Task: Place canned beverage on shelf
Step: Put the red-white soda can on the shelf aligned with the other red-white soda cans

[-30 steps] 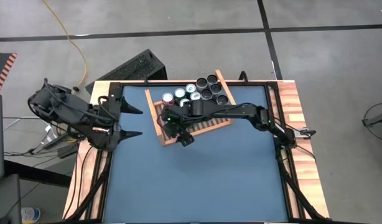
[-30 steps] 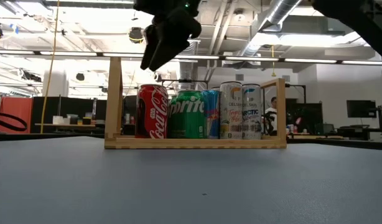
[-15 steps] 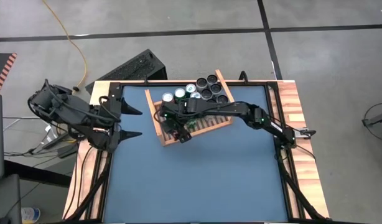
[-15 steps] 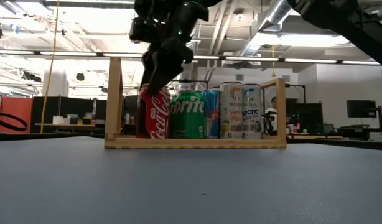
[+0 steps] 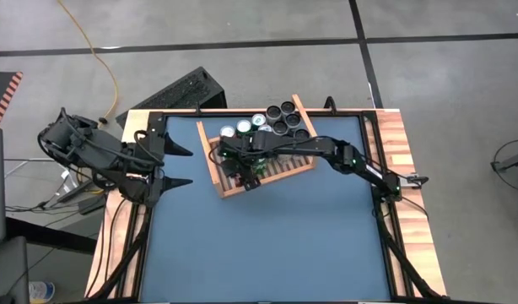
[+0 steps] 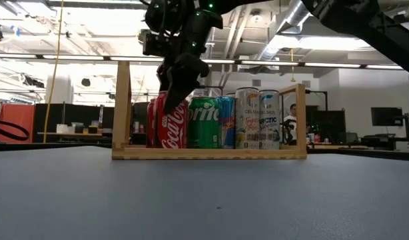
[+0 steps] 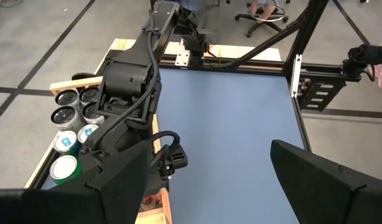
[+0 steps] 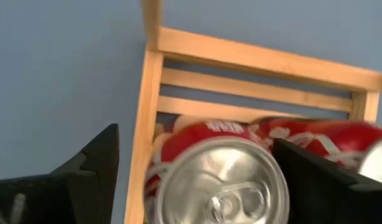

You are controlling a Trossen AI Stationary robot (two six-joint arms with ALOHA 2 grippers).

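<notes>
Right gripper [image 6: 176, 100] is over the shelf's [image 5: 228, 187] left end, jaws wide, straddling a red Coca-Cola can [image 6: 172, 122] standing in the shelf; grip unconfirmed. Left gripper [image 5: 180, 165] spread, idle at table's left edge. High view: about ten cans. Right wrist view: two red cans side by side [image 8: 219, 177].

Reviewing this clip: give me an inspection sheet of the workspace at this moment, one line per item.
Surface: blue table, bare at the front.
Job's things: wooden shelf at the back; red cola can, tilted, at its left end beside the green can.
Clutter: black-topped cans in the shelf's right end.
Grippers: right gripper, jaws open astride the red cola can; left gripper open, parked at the table's left edge.
Cables: yellow cable on the floor.
Surroundings: black box behind the table.
</notes>
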